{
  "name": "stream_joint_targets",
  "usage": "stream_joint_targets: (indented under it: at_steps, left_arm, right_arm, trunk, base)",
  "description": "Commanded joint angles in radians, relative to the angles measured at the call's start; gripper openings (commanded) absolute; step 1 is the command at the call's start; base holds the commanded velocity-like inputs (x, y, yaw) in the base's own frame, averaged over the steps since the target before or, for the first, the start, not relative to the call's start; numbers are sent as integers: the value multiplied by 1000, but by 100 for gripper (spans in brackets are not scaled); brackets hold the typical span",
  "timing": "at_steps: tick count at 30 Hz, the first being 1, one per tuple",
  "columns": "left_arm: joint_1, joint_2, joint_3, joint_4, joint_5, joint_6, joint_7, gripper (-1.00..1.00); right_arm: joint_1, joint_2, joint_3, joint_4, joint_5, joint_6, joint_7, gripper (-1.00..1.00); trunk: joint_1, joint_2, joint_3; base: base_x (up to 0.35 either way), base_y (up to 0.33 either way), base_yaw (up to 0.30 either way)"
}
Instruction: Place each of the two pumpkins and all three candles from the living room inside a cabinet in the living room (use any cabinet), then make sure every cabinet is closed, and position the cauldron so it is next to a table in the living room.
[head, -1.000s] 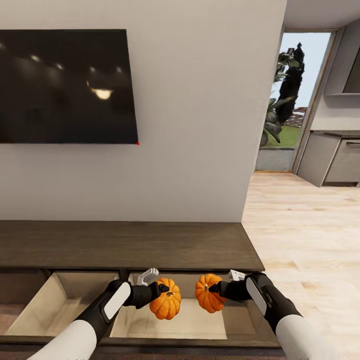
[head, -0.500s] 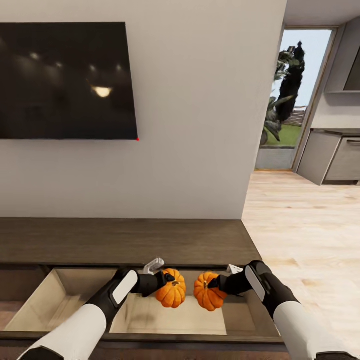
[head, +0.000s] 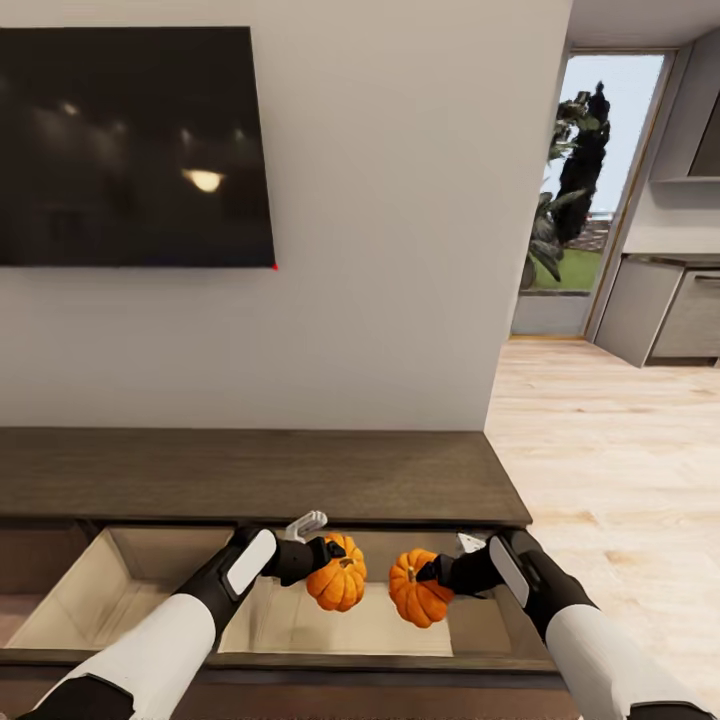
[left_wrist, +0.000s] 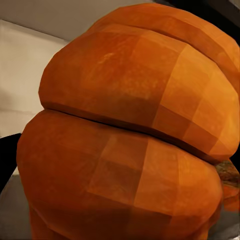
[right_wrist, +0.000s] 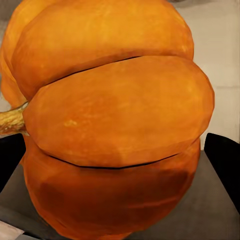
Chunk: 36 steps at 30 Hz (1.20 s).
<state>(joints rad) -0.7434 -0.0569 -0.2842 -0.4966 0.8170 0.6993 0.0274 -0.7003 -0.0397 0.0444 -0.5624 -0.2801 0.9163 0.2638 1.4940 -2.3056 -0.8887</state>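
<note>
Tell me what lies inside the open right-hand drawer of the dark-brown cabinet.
Bare pale wood floor of the drawer shows beneath two held orange pumpkins; arms cover its near corners.

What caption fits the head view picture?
Two grippers hold round orange pumpkins over the dark-brown wood cabinet's open drawer.

I see a plain pale wall (head: 400, 220) w/ a dark TV (head: 135, 145) mounted on it, ceiling lights reflected. Light wood floor (head: 610, 450) at right leads to grey kitchen units (head: 665, 320) and a bright glass door (head: 590, 190), greenery outside.
</note>
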Motion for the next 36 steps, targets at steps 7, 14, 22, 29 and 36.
stream_joint_targets:
  at_steps: [7, 14, 22, 29, 36]
  left_arm:
    - [-4, 4, -4, 4, 4, 0, 7, -100]
    - [-1, 7, -1, 4, 7, -7, 6, -100]
    - [1, -1, -4, 22, 1, -19, 8, -100]
    - [1, 2, -3, 44, 7, -36, 4, -100]
    - [-6, -3, -4, 85, 11, -50, -30, -100]
  right_arm:
    - [-1, -2, 2, -1, -3, -48, 2, -100]
    - [-1, -1, 6, -10, -2, -48, 0, -100]
    - [-2, 0, 5, -3, 35, -47, -23, -100]
    - [-8, 1, 5, -2, 34, -47, -33, -100]
    - [-8, 3, 7, -2, 33, -65, -34, -100]
  trunk:
    - [27, -50, -23]
    - [38, -71, -35]
    - [38, -71, -47]
    - [38, -71, -58]
    - [38, -71, -70]
  base:
    - [0, 0, 0]
    - [0, 0, 0]
    - [0, 0, 0]
    - [0, 0, 0]
    - [0, 0, 0]
